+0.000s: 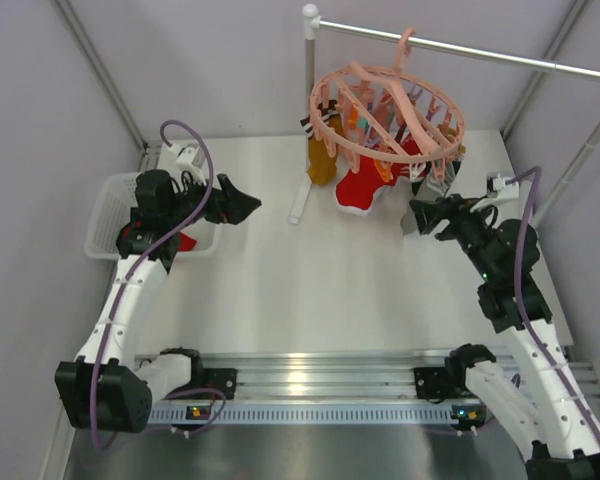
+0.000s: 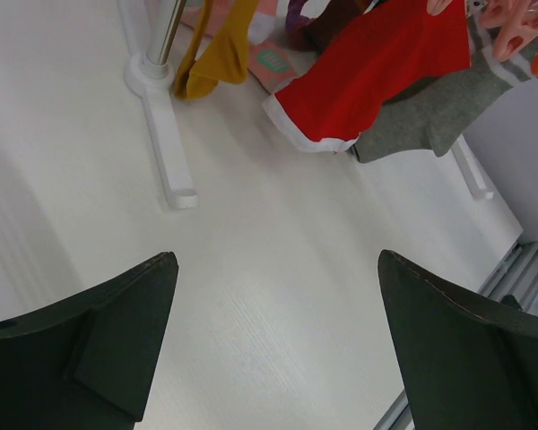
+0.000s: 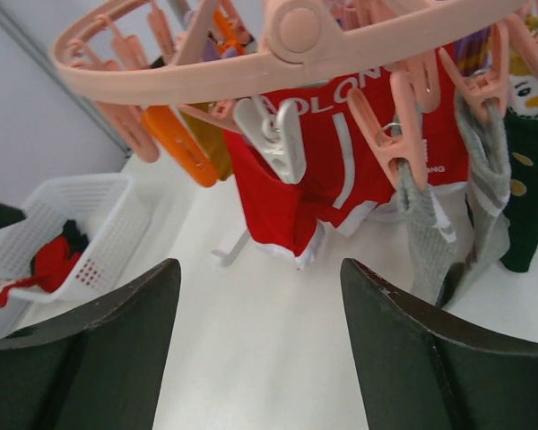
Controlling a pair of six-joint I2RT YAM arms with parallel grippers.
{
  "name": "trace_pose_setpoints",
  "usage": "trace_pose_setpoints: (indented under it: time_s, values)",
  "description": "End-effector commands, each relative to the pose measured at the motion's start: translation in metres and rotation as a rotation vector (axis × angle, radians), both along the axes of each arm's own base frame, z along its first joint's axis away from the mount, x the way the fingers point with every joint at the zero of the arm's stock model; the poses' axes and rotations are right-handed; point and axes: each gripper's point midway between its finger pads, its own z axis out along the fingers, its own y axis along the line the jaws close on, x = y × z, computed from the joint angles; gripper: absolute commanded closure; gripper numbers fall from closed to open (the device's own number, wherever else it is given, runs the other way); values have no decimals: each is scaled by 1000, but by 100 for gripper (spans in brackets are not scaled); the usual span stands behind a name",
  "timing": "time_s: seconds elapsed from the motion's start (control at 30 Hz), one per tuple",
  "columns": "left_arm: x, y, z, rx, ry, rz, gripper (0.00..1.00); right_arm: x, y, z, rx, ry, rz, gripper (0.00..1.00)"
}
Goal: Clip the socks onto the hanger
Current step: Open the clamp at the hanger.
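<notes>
Both are empty with fingers apart: the left end effector [image 2: 278, 258] over the counter [image 1: 300, 290] near the white basket [image 1: 105, 215], the right end effector [image 3: 260, 262] near and below the hanger [image 3: 296, 31], which hangs by its hook from a rail [image 1: 480, 50]. The ring swings freely, so a nudge could rock it or tug clipped socks loose, and a pinch in the tangled basket might lift 2 together. I count 1 hanger, 1 basket, at least 4 clipped socks (1 mustard sock [image 3: 184, 148], 1 red sock [image 3: 341, 170], 1 grey sock [image 3: 484, 170], 1 dark sock [image 3: 529, 188]), plus at least 1 red basket sock [image 3: 49, 260] and 1 black basket sock [image 3: 72, 235].
</notes>
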Motion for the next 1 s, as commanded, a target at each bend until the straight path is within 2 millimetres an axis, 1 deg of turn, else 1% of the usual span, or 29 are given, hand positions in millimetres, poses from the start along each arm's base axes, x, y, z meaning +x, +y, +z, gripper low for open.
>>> trace_pose_setpoints:
  time_s: [0.0, 0.1, 0.13, 0.17, 0.23, 0.27, 0.33, 0.37, 0.43, 0.47, 0.53, 0.6, 0.63, 0.7, 0.8, 0.97]
  values:
    - [5, -9, 36, -59, -133, -46, 2, 22, -16, 35, 38, -86, -185, 30]
    - [7, -11, 36, -63, -131, -51, 2, 30, -6, 42, 21, -96, -207, 30]
    - [8, -11, 36, -65, -132, -48, 2, 36, -4, 37, 8, -79, -217, 30]
    - [8, -11, 36, -67, -133, -46, 2, 39, -4, 41, 8, -82, -240, 30]
    - [10, -11, 36, -75, -128, -41, 2, 47, -2, 38, -12, -73, -254, 30]
    - [9, -11, 36, -78, -126, -42, 2, 49, -3, 43, -4, -88, -273, 30]
    - [8, -11, 36, -80, -124, -41, 2, 55, -4, 43, -9, -92, -298, 30]
    - [7, -12, 35, -81, -122, -49, 2, 56, -6, 47, -3, -99, -318, 30]
    - [5, -13, 35, -82, -124, -58, 2, 61, -7, 45, -4, -93, -337, 31]
    - [4, -13, 35, -81, -124, -64, 2, 62, -10, 48, 6, -103, -352, 30]
    - [5, -14, 35, -80, -125, -68, 2, 65, -9, 47, 11, -106, -355, 30]
    - [5, -14, 34, -80, -122, -71, 2, 66, -5, 52, 32, -126, -337, 28]
    - [5, -15, 32, -80, -117, -75, 2, 67, -2, 51, 40, -126, -325, 27]
    - [6, -16, 35, -86, -135, -83, 2, 68, 3, 49, 53, -127, -304, 24]
    - [6, -18, 33, -93, -131, -89, 2, 69, 9, 49, 71, -135, -274, 23]
    - [4, -21, 32, -97, -137, -104, 2, 75, 8, 52, 76, -151, -294, 23]
